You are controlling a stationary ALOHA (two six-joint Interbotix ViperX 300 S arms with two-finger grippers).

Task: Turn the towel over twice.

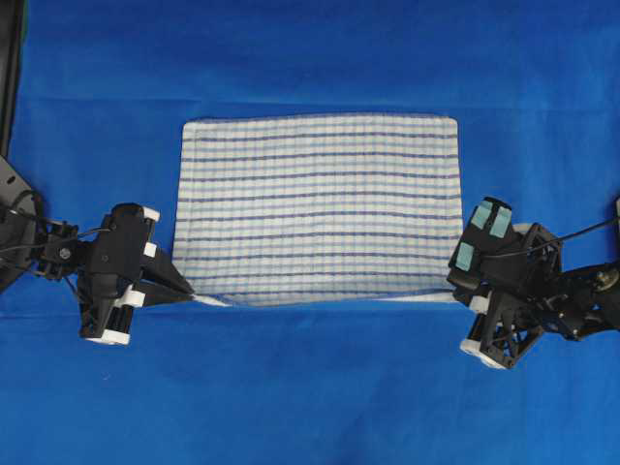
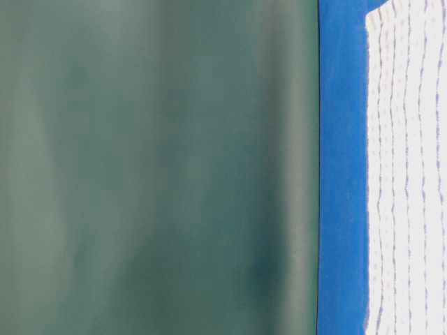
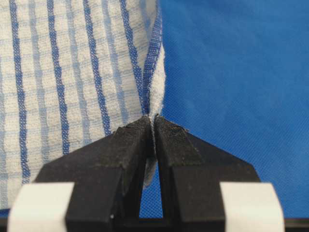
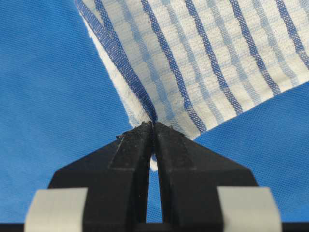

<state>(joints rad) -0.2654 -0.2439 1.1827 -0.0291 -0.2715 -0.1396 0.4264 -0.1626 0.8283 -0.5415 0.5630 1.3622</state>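
The towel [image 1: 320,208], white with dark and light blue stripes, lies spread on the blue table cover. My left gripper [image 1: 190,293] is shut on its near left corner; in the left wrist view the hem [image 3: 155,92] runs up from between the closed black fingertips [image 3: 133,140]. My right gripper [image 1: 463,289] is shut on the near right corner. In the right wrist view the towel [image 4: 203,58] rises from the pinched tips [image 4: 174,137] with its edge lifted off the cover. The near edge of the towel looks slightly raised between the two grippers.
The plain blue table cover [image 1: 310,387] stretches all round the towel. In the table-level view the towel [image 2: 412,174] lies past a strip of blue cover [image 2: 342,174], with a dark green backdrop [image 2: 154,167] behind. A dark frame part [image 1: 10,77] stands at the far left.
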